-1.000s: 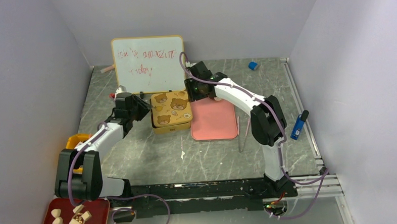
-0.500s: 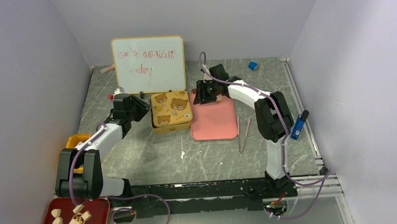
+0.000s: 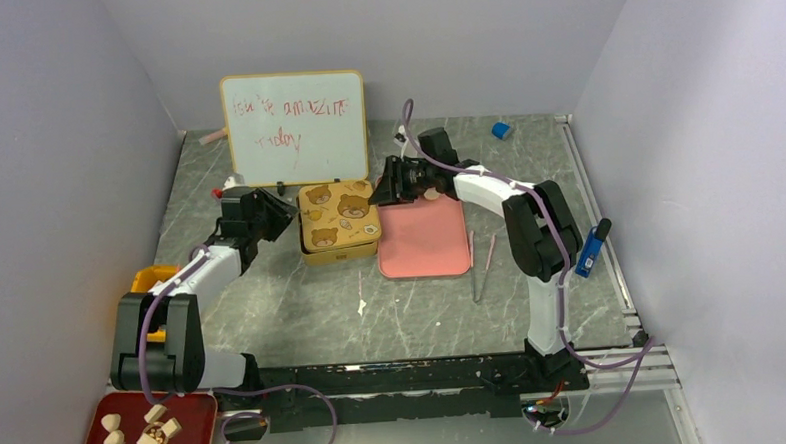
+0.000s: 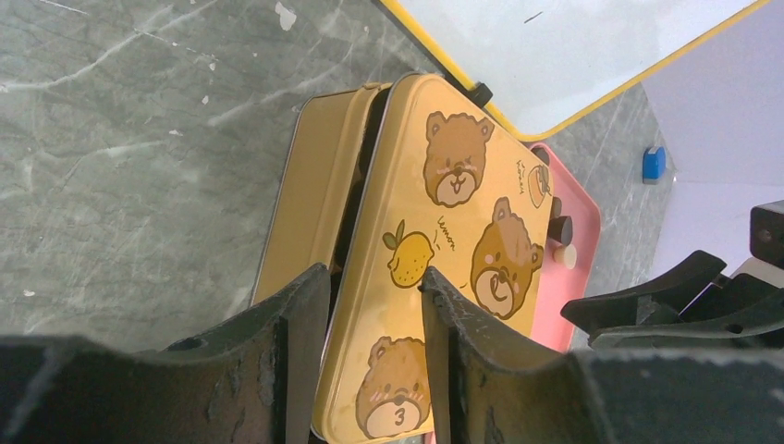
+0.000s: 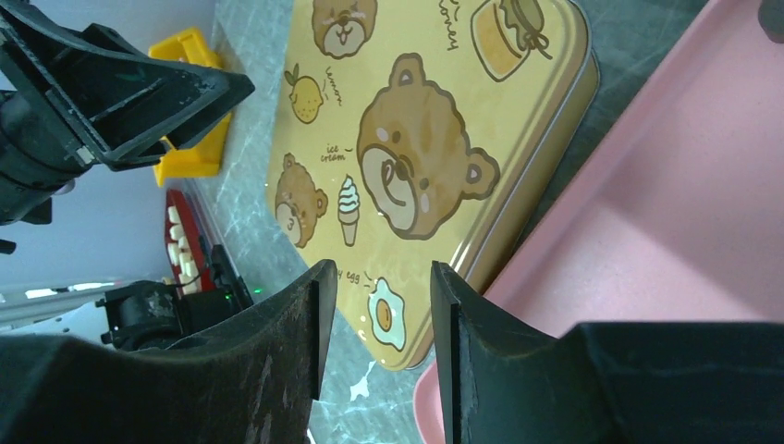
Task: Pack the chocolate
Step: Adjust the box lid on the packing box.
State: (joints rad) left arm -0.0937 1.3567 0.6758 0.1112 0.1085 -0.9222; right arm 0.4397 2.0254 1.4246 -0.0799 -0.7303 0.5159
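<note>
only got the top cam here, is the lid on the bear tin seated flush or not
Observer: Not flush. The left wrist view shows the lid sitting askew on the base, with a dark gap along one side.
Operator: anything held in the left jaws
Observer: No. The left gripper is open, and the tin's lid shows beyond the gap.
Operator: and the right one
Observer: The right gripper is open and empty too. It is aimed at the lid's corner next to the pink tray.
</note>
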